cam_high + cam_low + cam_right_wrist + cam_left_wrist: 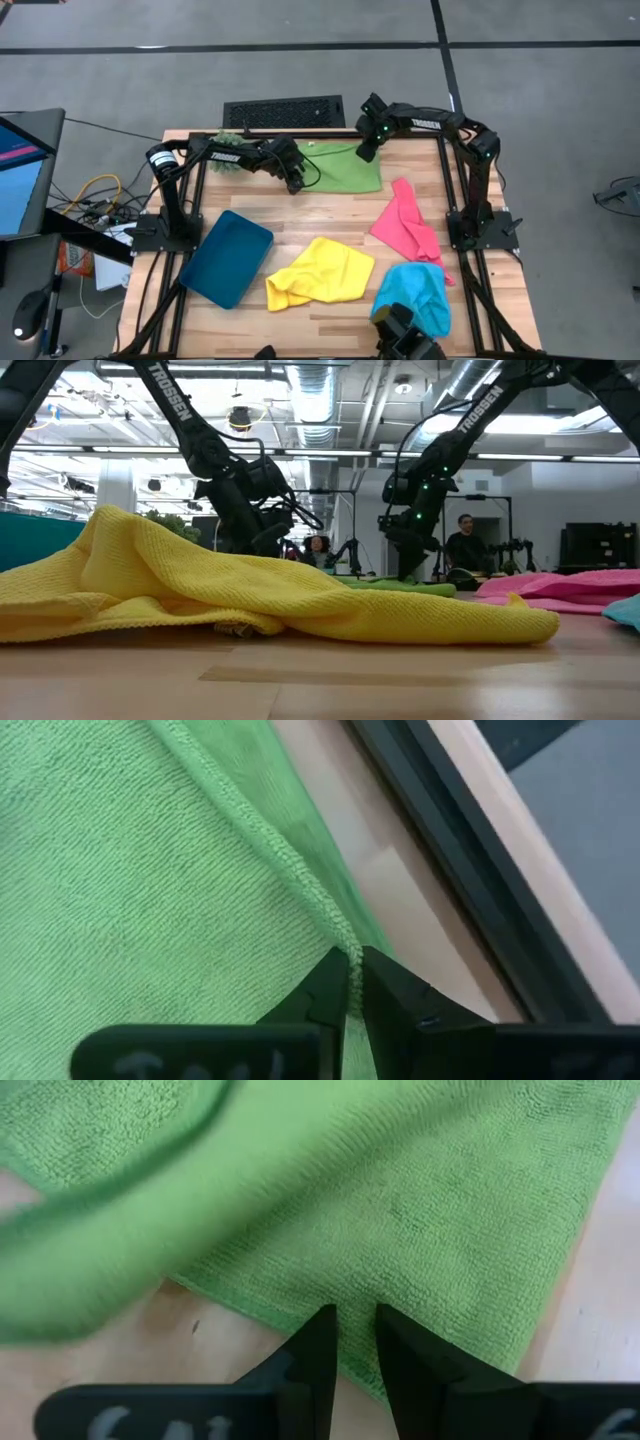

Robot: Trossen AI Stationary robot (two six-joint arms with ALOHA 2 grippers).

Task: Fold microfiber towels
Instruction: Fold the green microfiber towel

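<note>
The green towel (345, 168) lies flat at the table's far middle; it also shows in the low view (400, 587). My left gripper (296, 183) is at its left near corner, its fingers nearly closed on the cloth (355, 1325). My right gripper (365, 152) is at the towel's far edge, shut on the hem (352, 965). The yellow towel (320, 272), the pink towel (408, 225) and the light blue towel (415, 295) lie crumpled on the near half of the table. My left gripper is over the green towel just inside its edge (352, 1295), near a corner, its two fingers slightly apart. The fingers slant down onto it from above. The towel around them lies on the table, and a blurred band of green cloth (100, 1230) stands raised close to the camera. My right gripper pinches the green towel's stitched far hem (345, 942) between its two fingers, which come down from above and lie across the hem. One layer or several, I cannot tell. The towel beside the fingers rests on the table.
A dark teal tray (227, 257) lies at the left near side. A spiky green plant ball (228, 140) sits at the far left edge. The table's black frame rail (450, 850) runs just beyond the green towel's far hem. Bare wood (330, 215) lies between the towels.
</note>
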